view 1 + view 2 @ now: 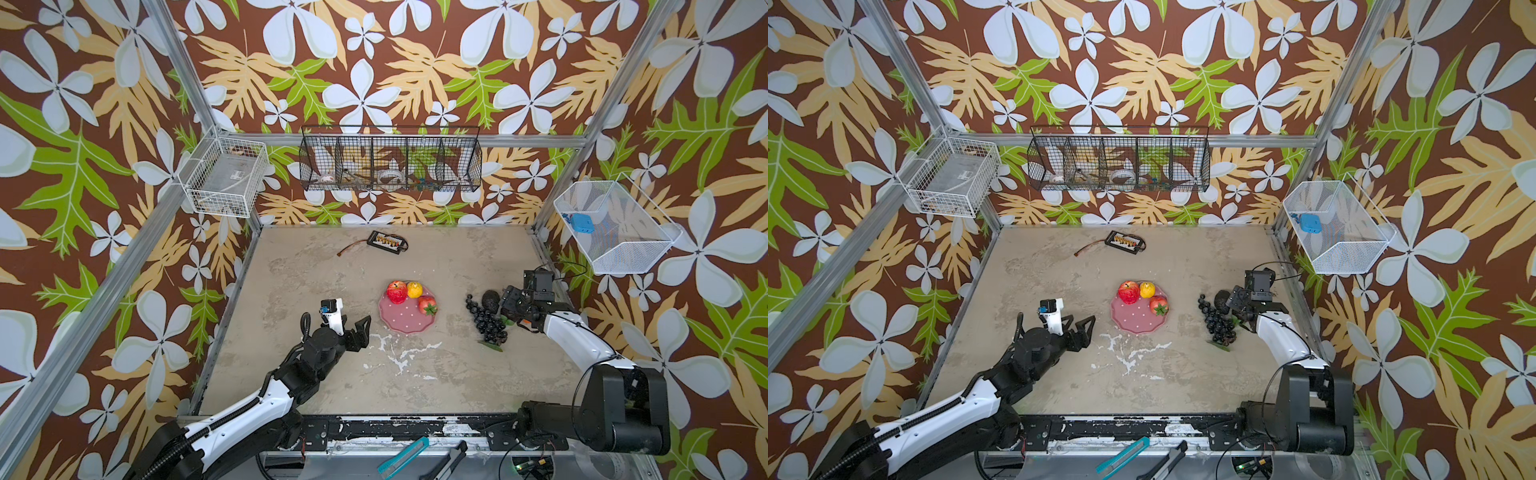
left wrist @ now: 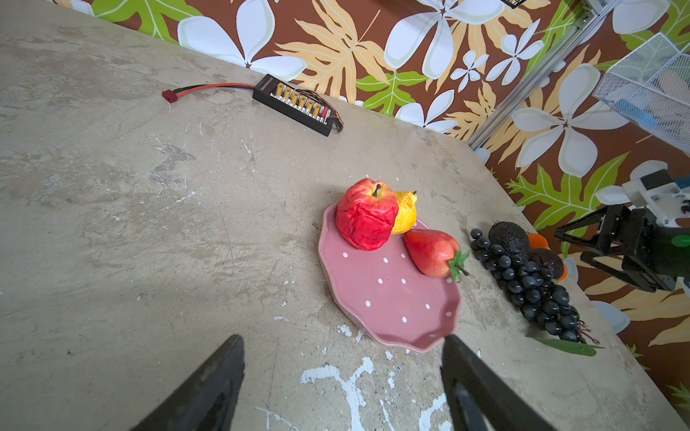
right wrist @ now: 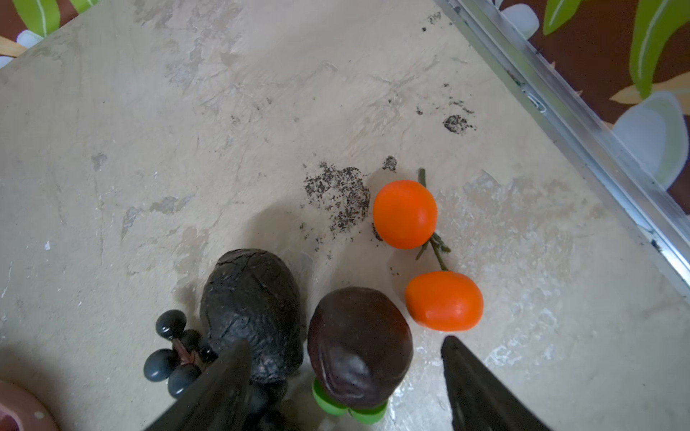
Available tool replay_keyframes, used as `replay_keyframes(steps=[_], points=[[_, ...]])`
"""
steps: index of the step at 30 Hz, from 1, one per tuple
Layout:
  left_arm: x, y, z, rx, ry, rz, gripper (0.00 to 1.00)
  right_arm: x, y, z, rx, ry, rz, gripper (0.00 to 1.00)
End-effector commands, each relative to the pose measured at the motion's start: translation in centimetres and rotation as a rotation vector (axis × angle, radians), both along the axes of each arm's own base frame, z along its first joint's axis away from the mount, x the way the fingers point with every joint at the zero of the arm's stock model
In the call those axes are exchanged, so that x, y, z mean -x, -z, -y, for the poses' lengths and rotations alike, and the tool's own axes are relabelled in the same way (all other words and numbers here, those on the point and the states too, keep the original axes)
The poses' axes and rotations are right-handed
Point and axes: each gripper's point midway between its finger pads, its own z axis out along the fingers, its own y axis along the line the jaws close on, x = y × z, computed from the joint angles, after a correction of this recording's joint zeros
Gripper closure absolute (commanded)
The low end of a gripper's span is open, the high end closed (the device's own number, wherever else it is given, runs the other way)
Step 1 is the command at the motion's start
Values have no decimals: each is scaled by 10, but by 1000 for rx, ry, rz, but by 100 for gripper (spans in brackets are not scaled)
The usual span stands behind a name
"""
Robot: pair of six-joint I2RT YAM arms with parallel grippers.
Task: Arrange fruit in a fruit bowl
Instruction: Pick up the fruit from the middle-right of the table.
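The fruit bowl (image 1: 409, 326) is a pink dotted dish at mid-table, holding a red apple (image 1: 397, 291), a yellow pear (image 1: 414, 289) and a strawberry (image 1: 427, 306). To its right on the table lie a black grape bunch (image 1: 488, 321), an avocado (image 3: 254, 298), a dark purple fruit (image 3: 358, 343) and two oranges (image 3: 405, 214). My right gripper (image 3: 345, 358) is open, straddling the purple fruit, with a gap on the orange side; one finger overlaps the avocado. My left gripper (image 2: 343, 358) is open and empty, well above the table just left of the bowl (image 2: 388, 298).
A black connector board (image 1: 384, 243) with a wire lies at the back. A flat green leaf (image 1: 492, 347) pokes out under the grapes. An aluminium frame rail (image 3: 560, 100) runs close beyond the oranges. Wire baskets (image 1: 390, 164) hang on the walls.
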Motion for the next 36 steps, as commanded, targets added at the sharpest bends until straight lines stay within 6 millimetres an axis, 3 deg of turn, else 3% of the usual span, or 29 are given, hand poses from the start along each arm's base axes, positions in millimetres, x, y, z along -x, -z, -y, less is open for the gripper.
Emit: replay_keyframes(steps=[1, 12, 36], points=[[-1, -3, 1, 10, -2, 10, 16, -5, 4, 1, -39, 14, 16, 22], [-2, 0, 1, 5, -2, 4, 16, -3, 32, -1, -58, 14, -31, 28], [-2, -1, 0, 0, -9, 8, 16, -5, 50, -4, -81, 8, -69, 31]])
